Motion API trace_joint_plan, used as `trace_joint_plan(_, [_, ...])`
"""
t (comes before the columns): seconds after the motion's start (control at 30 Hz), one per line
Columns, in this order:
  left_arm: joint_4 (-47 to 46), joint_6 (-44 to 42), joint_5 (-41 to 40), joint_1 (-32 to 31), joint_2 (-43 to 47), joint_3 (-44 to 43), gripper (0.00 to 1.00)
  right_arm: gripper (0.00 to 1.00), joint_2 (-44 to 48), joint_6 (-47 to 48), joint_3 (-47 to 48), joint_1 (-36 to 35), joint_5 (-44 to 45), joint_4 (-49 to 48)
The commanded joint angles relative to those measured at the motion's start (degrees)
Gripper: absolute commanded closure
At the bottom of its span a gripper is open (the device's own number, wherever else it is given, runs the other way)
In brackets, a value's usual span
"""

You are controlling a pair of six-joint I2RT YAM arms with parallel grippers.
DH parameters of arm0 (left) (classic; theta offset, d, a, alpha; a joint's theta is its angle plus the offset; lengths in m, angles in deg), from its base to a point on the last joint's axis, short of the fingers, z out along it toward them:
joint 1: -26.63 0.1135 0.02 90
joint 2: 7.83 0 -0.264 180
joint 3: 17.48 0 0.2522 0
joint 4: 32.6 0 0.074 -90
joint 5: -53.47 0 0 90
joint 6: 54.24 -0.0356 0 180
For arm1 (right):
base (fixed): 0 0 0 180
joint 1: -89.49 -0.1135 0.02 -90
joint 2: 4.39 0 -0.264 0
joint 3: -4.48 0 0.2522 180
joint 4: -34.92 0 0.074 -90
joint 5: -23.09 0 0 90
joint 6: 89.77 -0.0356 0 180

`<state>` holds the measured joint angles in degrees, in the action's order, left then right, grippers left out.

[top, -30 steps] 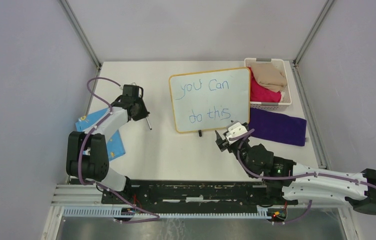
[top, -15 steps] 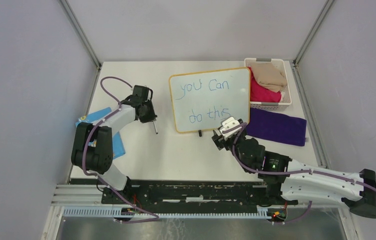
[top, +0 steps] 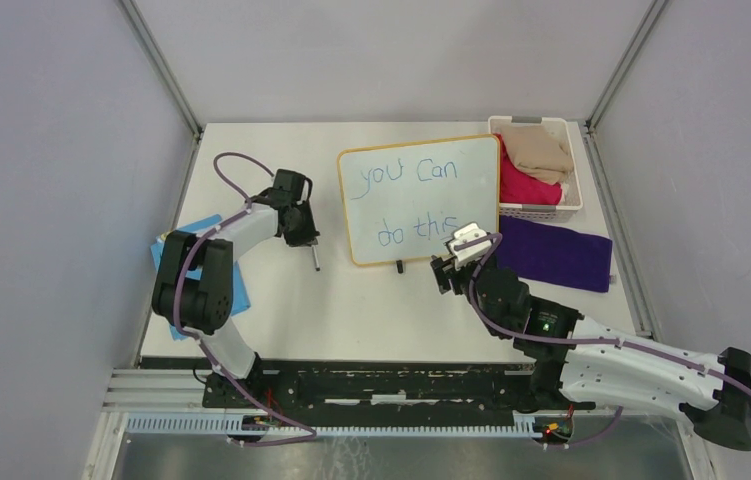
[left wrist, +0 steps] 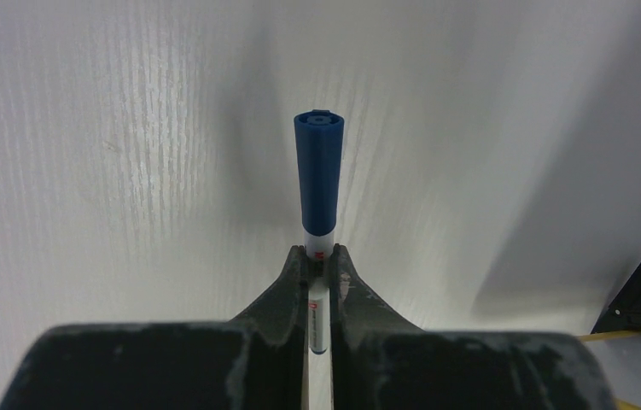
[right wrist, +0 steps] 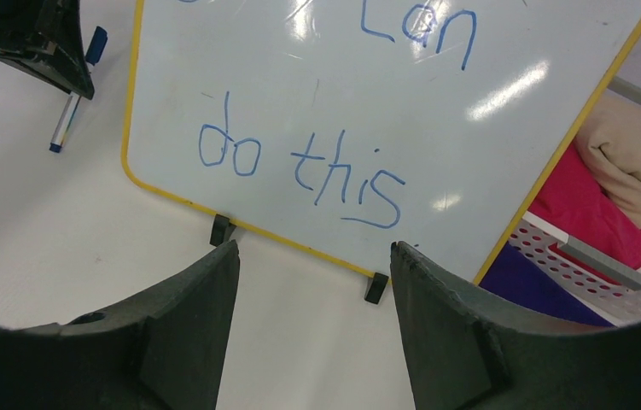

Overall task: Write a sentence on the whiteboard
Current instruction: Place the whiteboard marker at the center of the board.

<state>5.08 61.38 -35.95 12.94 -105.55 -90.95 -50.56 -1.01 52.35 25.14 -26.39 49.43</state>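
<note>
The whiteboard (top: pixel 419 200) stands upright on two black feet at mid-table, yellow frame around it. The sentence (top: pixel 413 172) "you Can do this" runs across it in blue, in two lines; "do this" (right wrist: pixel 300 162) fills the right wrist view. My left gripper (top: pixel 309 240) is left of the board, low over the table and shut on a white marker (left wrist: pixel 319 179) whose blue cap points away from the jaws (left wrist: pixel 319 254). My right gripper (top: pixel 448 272) stands open and empty just in front of the board's lower right corner, its fingertips (right wrist: pixel 312 248) apart from the frame.
A white perforated basket (top: pixel 531 122) holding beige and pink cloths sits right of the board. A purple cloth (top: pixel 556 255) lies in front of it. A blue patterned cloth (top: pixel 239 292) lies under the left arm near the table's left edge.
The left arm has swung right toward the board, carrying the marker lower to the table. The right gripper has edged a little closer to the board's lower edge.
</note>
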Motion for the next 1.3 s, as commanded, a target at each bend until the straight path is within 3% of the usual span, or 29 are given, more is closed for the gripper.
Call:
trace_joint_plan(0.0, [-0.02,-2.73,-0.09,-0.54,-1.13,-2.32,0.89,0.3,0.68,-3.24,-1.02,1.39,0.3,-0.93])
trace_joint_plan(0.4, [0.73,-3.29,-0.43,-0.87,-2.98,-3.12,0.88,0.31,0.37,-2.81,-1.32,2.5,-1.12,-1.55])
trace_joint_plan(0.93, [2.35,-4.31,-4.99,-2.44,-4.69,-4.12,0.72,0.31,0.8,-2.84,-1.5,3.02,-1.82,-1.31])
trace_joint_plan(1.27, [3.77,-5.32,-8.51,-4.26,-5.6,-4.81,0.73,0.31,1.77,-3.06,-1.76,3.12,-1.74,-0.88])
